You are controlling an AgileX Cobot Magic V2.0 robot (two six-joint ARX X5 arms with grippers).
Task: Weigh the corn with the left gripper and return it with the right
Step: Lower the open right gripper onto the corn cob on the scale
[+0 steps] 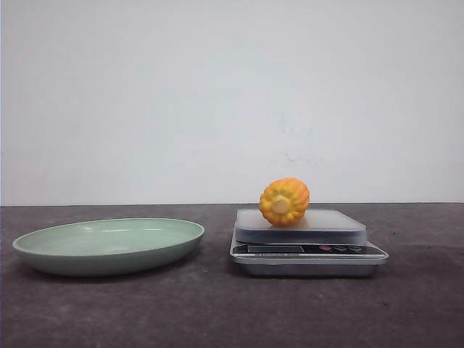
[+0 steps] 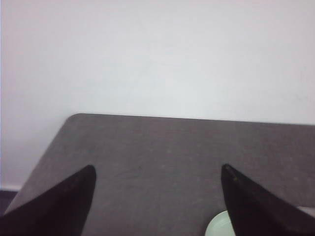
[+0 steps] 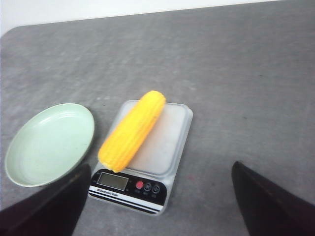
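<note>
The orange-yellow corn [image 1: 284, 201] lies on the grey platform of the kitchen scale [image 1: 308, 250], its pale cut end towards the front camera. In the right wrist view the corn [image 3: 132, 130] lies slantwise across the scale [image 3: 167, 152], overhanging the display. My right gripper [image 3: 160, 196] is open and empty, high above and on the near side of the scale. My left gripper [image 2: 157, 196] is open and empty over bare table, with only a sliver of the green plate [image 2: 220, 226] beside one finger. Neither gripper shows in the front view.
A shallow pale green plate [image 1: 109, 245] sits empty left of the scale; it also shows in the right wrist view [image 3: 49, 143]. The dark grey table [image 1: 217, 312] ends at a white wall behind. The table's rounded far corner [image 2: 74, 118] shows in the left wrist view.
</note>
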